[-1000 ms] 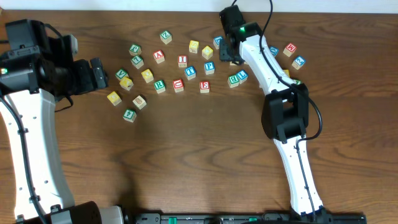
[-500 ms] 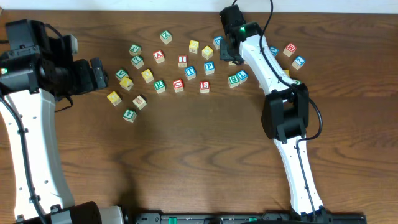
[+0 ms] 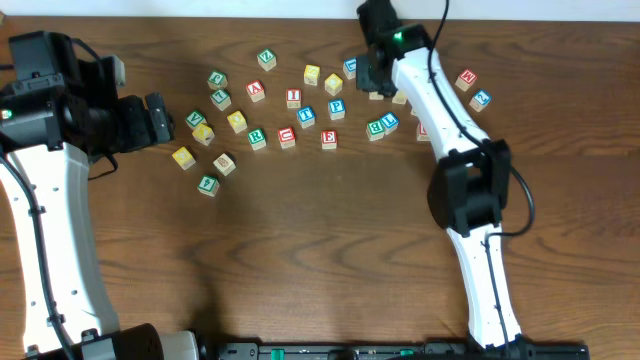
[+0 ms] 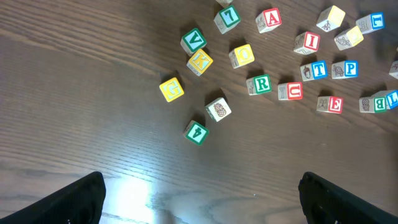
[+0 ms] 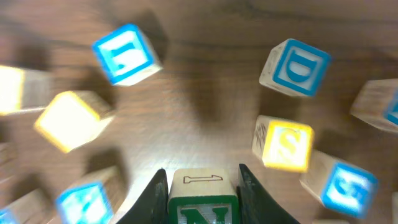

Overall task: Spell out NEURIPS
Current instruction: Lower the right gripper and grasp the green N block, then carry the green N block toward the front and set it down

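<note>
right end effector [image 5: 203, 182] clamps the green n cube [image 5: 203, 210]

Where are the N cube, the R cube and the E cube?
N cube [image 5: 202, 213]: right wrist view, lettered face.
R cube [image 4: 259, 84]: left wrist view, top face.
E cube [image 4: 329, 104]: left wrist view, top face.

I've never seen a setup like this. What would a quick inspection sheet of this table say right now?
Surface: brown wooden table, grain visible.
Job's things: N cube gripped in the right hand; R cube, U cube, E cube, I cube, P cube and yellow S cube loose on the wood, not in word order.
Clutter: other letter cubes scattered, among them A cube, T cube, V cube, D cube.
Hands: left hand open, holding nothing; right hand shut on the N cube.
Cables: black cable running to the right arm.
Surroundings: pale strip beyond the table's far edge; nothing else seen.
</note>
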Motion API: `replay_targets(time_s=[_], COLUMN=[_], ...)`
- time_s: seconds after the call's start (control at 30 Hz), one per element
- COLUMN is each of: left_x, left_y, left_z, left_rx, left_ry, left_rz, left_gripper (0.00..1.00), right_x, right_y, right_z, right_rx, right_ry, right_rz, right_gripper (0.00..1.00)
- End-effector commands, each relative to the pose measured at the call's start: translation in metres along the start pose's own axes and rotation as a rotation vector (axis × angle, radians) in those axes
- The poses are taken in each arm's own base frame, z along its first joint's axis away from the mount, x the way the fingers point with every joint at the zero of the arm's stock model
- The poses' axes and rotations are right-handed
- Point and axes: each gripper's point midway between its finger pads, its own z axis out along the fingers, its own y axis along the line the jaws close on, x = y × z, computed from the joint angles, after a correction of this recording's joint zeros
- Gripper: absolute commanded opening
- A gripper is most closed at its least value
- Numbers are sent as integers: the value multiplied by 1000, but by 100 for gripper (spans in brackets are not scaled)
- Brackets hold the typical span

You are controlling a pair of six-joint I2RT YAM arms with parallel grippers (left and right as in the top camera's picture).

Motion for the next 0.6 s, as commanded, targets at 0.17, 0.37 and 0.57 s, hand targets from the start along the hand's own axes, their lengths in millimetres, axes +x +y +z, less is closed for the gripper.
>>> replay_targets(time_s=[0.17,0.37,0.57], left_x=[-6,-6,-6], left_y=[-3,-3,-3], left_z=[-8,-8,-8], left_rx=[12,12,12], left_ry=[-29,-30,-30], left_rz=[3,3,3], left_gripper=[97,98,98], right_x=[47,100,132], right_y=[60,79,105], right_z=[-71,-80,-89], right_rx=[-215,-181,-161], right_ry=[146,298,341], right_rz=[-96,-174,-266], right_gripper=[3,6,8])
